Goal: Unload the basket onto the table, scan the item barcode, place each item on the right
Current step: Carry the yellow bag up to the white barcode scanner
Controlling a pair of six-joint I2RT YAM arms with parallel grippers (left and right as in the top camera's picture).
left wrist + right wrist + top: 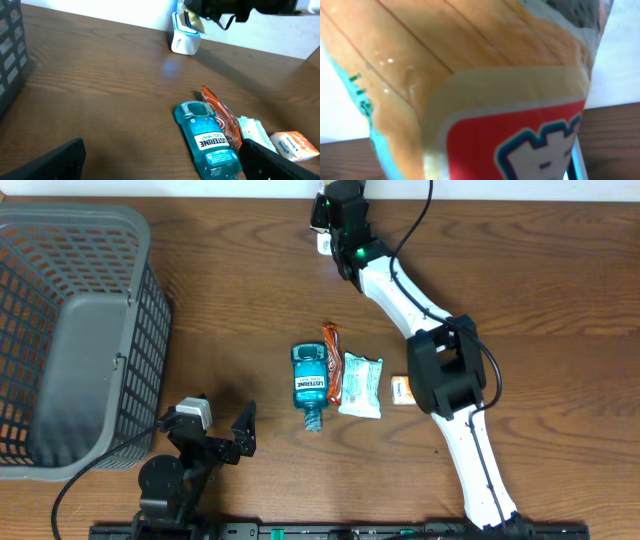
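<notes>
A tan-orange snack packet [470, 75] with a red label and teal edge fills the right wrist view. My right gripper [328, 218] is shut on it at the far edge of the table, its fingers hidden behind the packet. The packet [192, 19] hangs just above a white and blue scanner [184, 40], which stands against the back wall [323, 243]. My left gripper [226, 436] stands open near the front left, with nothing between its fingers [52, 162]. It faces the row of items.
A blue Listerine bottle [309, 380], an orange-red packet [332, 358], a white-green packet [361, 384] and a small orange box [403, 390] lie side by side mid-table. A grey mesh basket [60, 330] stands at the left edge.
</notes>
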